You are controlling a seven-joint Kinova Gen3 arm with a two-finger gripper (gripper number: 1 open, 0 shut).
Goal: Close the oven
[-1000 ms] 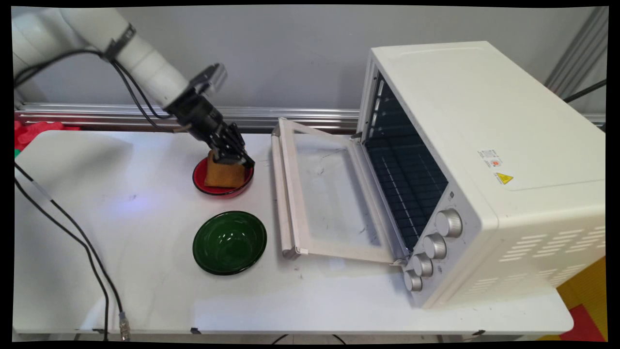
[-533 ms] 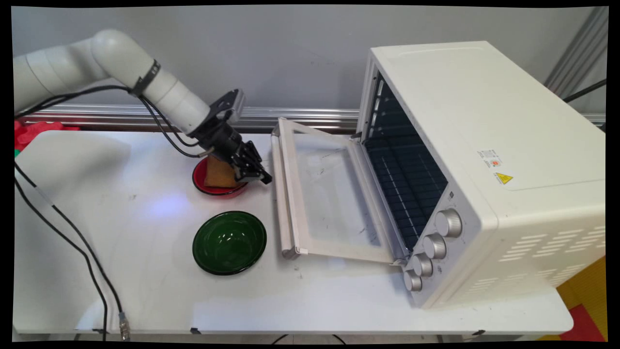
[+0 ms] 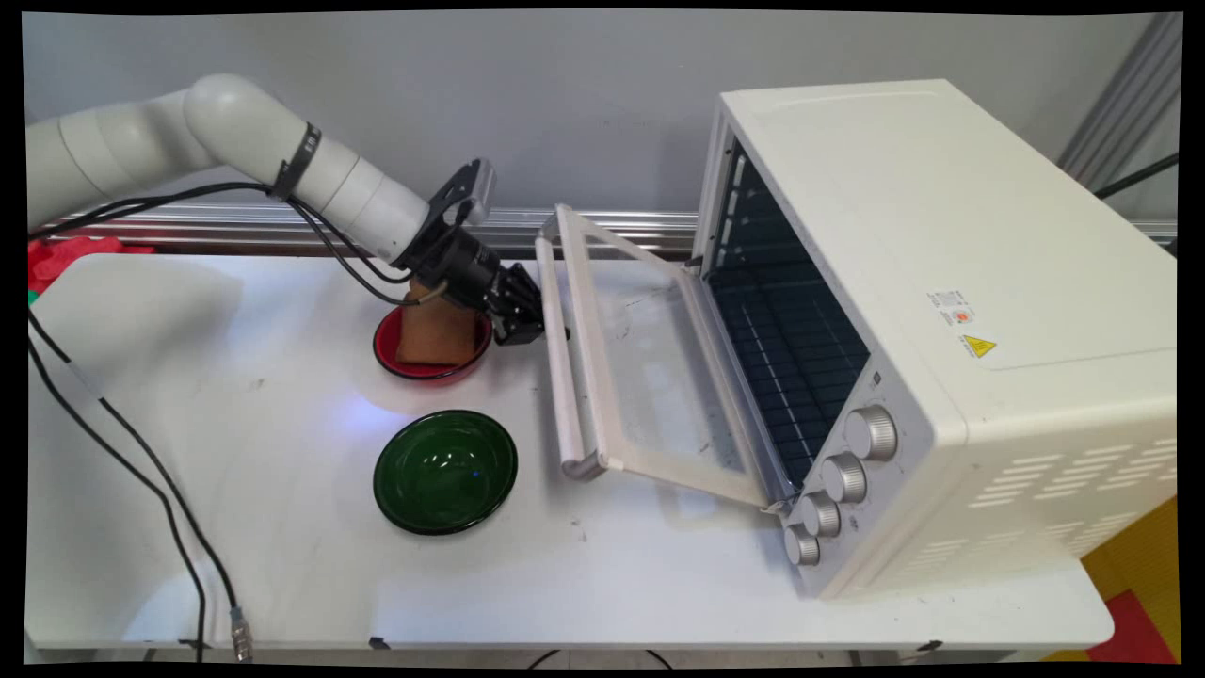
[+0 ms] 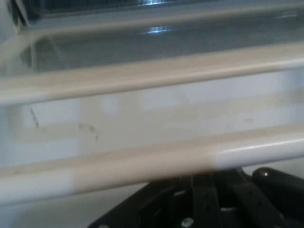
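With its fingers shut, the tool (image 3: 537, 325) is seen pressed against the handle (image 3: 563, 358) of the toaster oven (image 3: 941, 320) door (image 3: 650, 377), itself partly raised, with a red bowl (image 3: 431, 353) holding a brown block (image 3: 435, 330) just left of the handle and a green bowl (image 3: 445, 471) nearer the table (image 3: 282, 527) front.

place: robotics lab | evidence: Kinova arm (image 3: 282, 160) with hanging cables (image 3: 141, 461); white bench (image 3: 282, 565); aluminium rail (image 3: 235, 221) along wall

the gripper (image 3: 541, 330) moved from over the red bowl (image 3: 431, 350) to the door handle (image 3: 563, 363); the oven door (image 3: 650, 367) rose partway.
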